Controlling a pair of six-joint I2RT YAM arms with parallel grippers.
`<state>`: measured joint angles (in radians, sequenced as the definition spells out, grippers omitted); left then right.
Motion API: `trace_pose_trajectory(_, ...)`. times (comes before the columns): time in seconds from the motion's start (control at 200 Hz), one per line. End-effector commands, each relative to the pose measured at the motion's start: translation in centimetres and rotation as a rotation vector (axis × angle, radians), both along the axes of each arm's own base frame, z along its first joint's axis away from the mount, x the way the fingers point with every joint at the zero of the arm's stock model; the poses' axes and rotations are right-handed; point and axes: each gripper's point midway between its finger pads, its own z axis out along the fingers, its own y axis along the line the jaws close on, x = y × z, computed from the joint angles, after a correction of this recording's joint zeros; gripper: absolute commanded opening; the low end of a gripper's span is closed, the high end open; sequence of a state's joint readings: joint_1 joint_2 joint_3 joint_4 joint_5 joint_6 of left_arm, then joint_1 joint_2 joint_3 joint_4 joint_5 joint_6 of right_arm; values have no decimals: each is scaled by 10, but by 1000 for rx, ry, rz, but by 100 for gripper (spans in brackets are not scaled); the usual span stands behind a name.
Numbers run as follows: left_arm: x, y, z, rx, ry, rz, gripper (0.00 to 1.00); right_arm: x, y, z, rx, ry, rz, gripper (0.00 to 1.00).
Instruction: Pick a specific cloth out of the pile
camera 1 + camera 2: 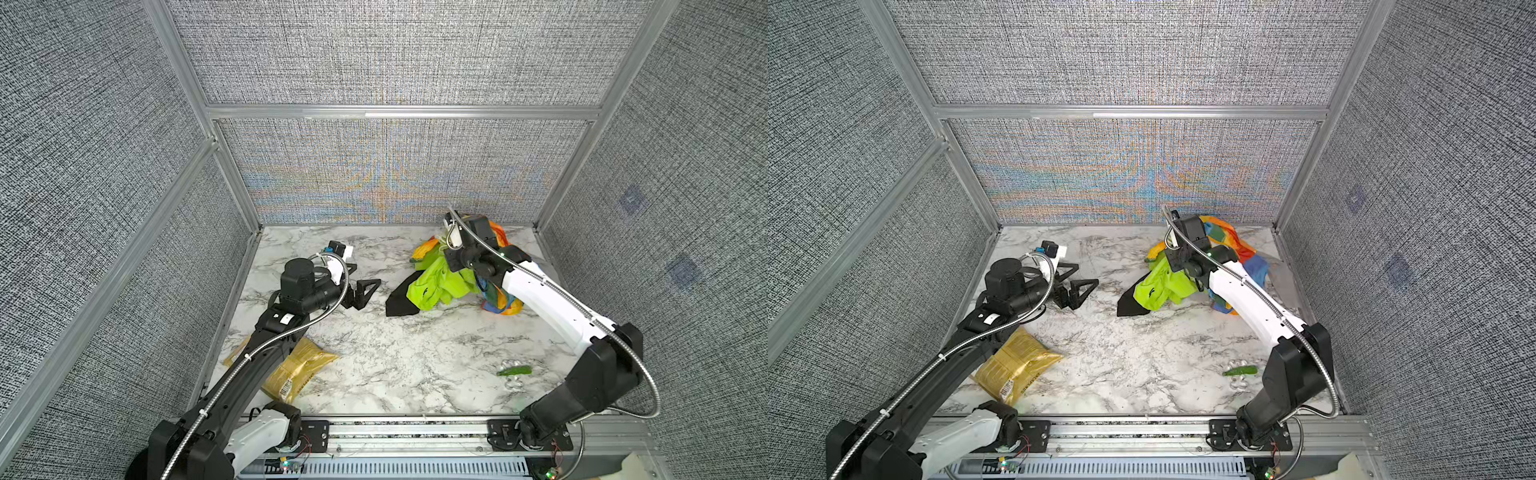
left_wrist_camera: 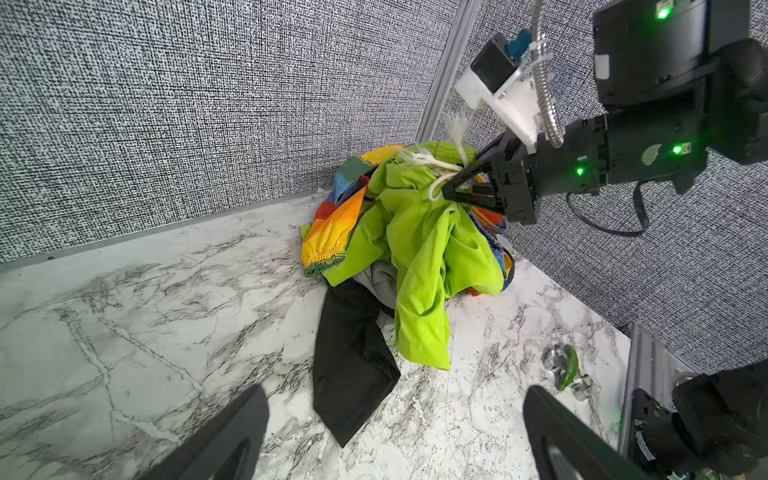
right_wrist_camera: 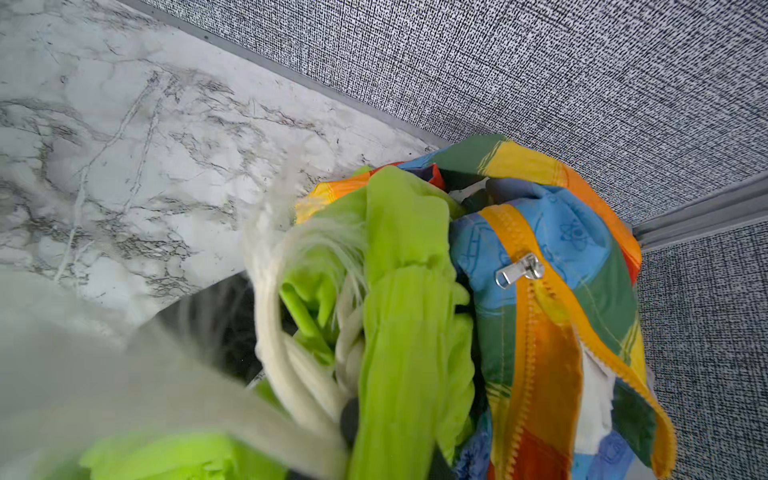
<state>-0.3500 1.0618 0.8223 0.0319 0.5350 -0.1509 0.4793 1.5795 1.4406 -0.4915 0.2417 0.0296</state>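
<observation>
— Right gripper [image 2: 446, 190] is clamped on the cloth [image 2: 424, 257] at its drawstrings [image 2: 428, 160]. The top is bunched up and the tail drapes down the pile [image 2: 332, 232], at 1 o'clock on the table [image 1: 415, 353], and onto the black cloth [image 2: 353, 365].
— So the step is the pull-out?
— I'd say so: gripped, not yet free. Next it needs a rise, then a carry toward 6 o'clock, watching that nothing from the pile tags along.
— Arm pose?
— Right arm reaches long from 5 o'clock, wrist bent, fingers pointing toward 9. Left gripper [image 1: 360, 277] sits wide open at 10 o'clock, well above the table.
</observation>
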Motion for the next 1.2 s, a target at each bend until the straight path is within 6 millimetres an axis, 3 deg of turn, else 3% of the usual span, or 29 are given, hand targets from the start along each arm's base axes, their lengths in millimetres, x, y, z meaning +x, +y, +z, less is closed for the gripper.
trace_pose_trajectory(0.0,1,0,9,-11,-32,0,99,5,9,26,75,-77,20,6)
trace_pose_trajectory(0.425,0,-1,10,-12,-38,-2,99,-3,-1,66,152,-170,-16,6)
trace_pose_trajectory(0.881,-1,-1,11,-12,-43,-2,99,-1,-6,31,379,-25,28,8)
trace_pose_trajectory(1.196,0,-2,10,-13,-37,-4,99,-13,-11,77,559,-99,101,7)
